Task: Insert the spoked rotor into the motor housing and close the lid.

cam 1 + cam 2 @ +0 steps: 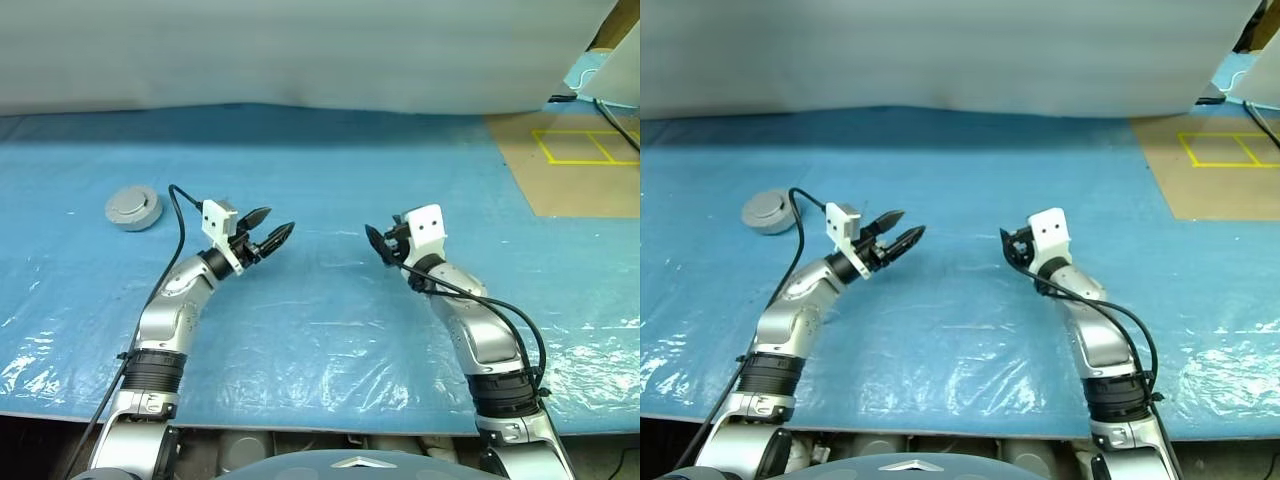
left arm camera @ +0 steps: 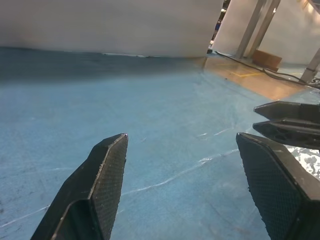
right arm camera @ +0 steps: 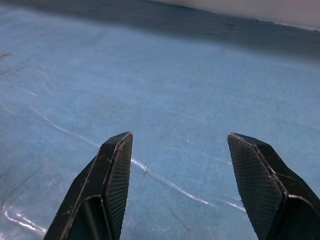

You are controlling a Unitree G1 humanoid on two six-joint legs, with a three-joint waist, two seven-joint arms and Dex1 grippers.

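From the head view we saw the lid closed on the motor housing, far left on the blue sheet, well apart from both grippers. The left wrist view showed our left gripper spread wide, empty. The right wrist view showed our right gripper likewise.

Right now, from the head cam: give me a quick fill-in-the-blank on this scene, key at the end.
1. The round grey lid lies on the ___ plastic sheet.
2. The lid lies nearer the ___ pincer.
3. The left pincer and right pincer both have their jaws ___ with nothing between them.
4. Yellow tape lines mark the brown floor at the robot's far ___.

Missing words: blue; left; open; right
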